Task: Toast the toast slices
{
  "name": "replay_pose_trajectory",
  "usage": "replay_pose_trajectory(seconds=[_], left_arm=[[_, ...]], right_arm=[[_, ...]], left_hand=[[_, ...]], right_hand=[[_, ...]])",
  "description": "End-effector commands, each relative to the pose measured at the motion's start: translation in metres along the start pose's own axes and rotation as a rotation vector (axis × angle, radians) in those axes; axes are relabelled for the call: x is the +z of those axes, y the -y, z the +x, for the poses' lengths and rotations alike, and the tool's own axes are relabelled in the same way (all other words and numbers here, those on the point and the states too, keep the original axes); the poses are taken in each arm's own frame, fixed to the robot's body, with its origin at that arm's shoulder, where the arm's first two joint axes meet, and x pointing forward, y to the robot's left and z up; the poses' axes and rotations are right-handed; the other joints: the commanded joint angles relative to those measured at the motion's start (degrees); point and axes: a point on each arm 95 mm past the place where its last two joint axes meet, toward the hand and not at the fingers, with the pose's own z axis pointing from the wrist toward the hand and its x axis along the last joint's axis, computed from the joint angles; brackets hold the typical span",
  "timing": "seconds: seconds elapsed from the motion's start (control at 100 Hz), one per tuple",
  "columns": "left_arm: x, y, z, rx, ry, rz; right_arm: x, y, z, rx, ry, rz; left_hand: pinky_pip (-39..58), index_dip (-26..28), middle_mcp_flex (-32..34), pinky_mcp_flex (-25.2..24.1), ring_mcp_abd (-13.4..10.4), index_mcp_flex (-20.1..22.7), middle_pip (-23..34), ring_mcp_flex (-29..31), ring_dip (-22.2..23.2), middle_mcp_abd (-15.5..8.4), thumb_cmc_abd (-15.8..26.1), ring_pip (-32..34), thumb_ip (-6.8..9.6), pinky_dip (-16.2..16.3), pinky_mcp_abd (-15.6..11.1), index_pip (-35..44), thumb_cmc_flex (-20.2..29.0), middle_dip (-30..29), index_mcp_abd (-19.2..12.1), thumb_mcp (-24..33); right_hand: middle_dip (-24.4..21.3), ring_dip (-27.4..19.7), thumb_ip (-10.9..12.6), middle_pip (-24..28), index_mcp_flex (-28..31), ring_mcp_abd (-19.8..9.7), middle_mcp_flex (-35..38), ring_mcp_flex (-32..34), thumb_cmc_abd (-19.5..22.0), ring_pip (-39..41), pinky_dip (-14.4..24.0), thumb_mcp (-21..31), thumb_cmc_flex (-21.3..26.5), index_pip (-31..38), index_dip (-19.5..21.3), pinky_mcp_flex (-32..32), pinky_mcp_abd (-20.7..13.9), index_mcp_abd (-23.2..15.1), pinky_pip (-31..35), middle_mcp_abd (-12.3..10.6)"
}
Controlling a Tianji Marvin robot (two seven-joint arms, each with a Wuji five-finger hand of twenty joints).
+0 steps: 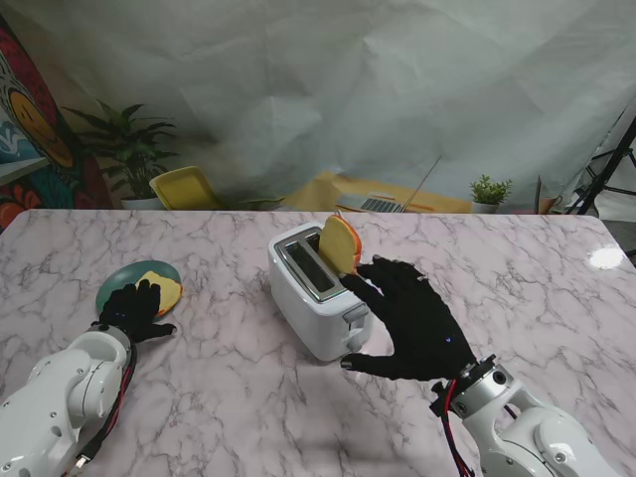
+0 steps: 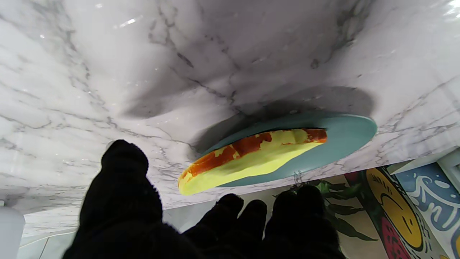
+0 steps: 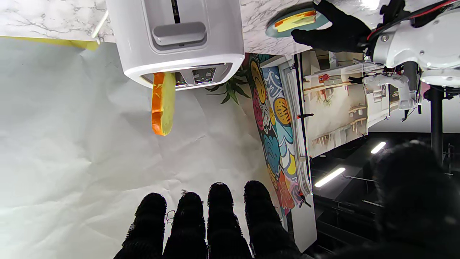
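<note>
The white jointed right arm rises from the near right corner of the stand's view, cut off by the frame, and ends in the black-gloved right hand. That hand is spread, fingers apart and holding nothing, its palm just beside the near right end of the white two-slot toaster. Its fingertips lie close to an orange-crusted yellow toast slice standing upright in the slot on the toaster's right side, most of it above the rim; I cannot tell whether they touch it. The other slot shows nothing in it. In the right wrist view the four fingers are straight and apart, and the toaster's grey lever faces them.

The toaster sits near the middle of the white marble table, between the two hands.

At the near left corner the white left arm carries the black-gloved left hand, fingers loosely open and gripping nothing. It hides the near rim of the round teal plate by the table's left edge. A second yellow toast slice lies flat on that plate, overhanging its right rim, fingertips just beside it; contact is unclear.

Beyond the far edge stand a yellow chair, a leafy potted plant, a small green plant and a white sheet backdrop.
</note>
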Motion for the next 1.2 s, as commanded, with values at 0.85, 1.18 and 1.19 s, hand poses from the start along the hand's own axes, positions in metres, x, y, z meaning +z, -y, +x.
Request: replay_pose_trajectory(seconds=[0.85,1.18,1.19], left_arm=[[0.018,-0.008,0.002,-0.037,0.036,0.045],[0.020,-0.013,-0.002,-0.067,0.054,0.050],[0.020,-0.013,-0.002,-0.068,0.054,0.051]], right_arm=[[-0.002,0.006,-0.001,0.002,0.015,-0.006],[-0.002,0.007,-0.002,0.003,0.020,-0.007],[-0.003,0.007,-0.002,0.003,0.021,-0.007]], left_hand=[[15.3,6.2,15.7,11.5,-4.1,8.9,21.4,20.8,10.4,-6.7,-4.1,8.2,0.51,5.7,-3.4,26.8,25.3,5.6,-9.8,13.0],[16.9,4.4,19.9,14.0,-5.1,10.7,22.9,24.6,10.9,-8.4,-5.1,8.7,-2.08,6.1,-3.7,32.6,25.3,6.6,-12.1,23.6],[17.0,4.4,20.0,14.0,-5.1,10.8,22.9,24.7,11.0,-8.4,-5.1,8.7,-2.10,6.1,-3.7,32.7,25.3,6.7,-12.1,23.7]], right_hand=[[1.2,-2.0,0.6,3.4,1.2,-1.5,-0.4,1.6,3.8,1.0,-1.0,1.0,-1.2,3.4,-3.1,-0.7,-1.0,0.0,3.0,-1.3],[1.3,-2.1,0.6,4.1,1.2,-1.3,-0.5,2.1,4.2,0.8,-2.1,0.8,-1.0,4.6,-4.7,-2.5,-1.0,0.1,8.3,-0.5],[1.3,-2.1,0.6,4.1,1.2,-1.2,-0.5,2.0,4.2,0.8,-2.1,0.8,-1.0,4.6,-4.7,-2.5,-1.1,0.2,8.4,-0.5]])
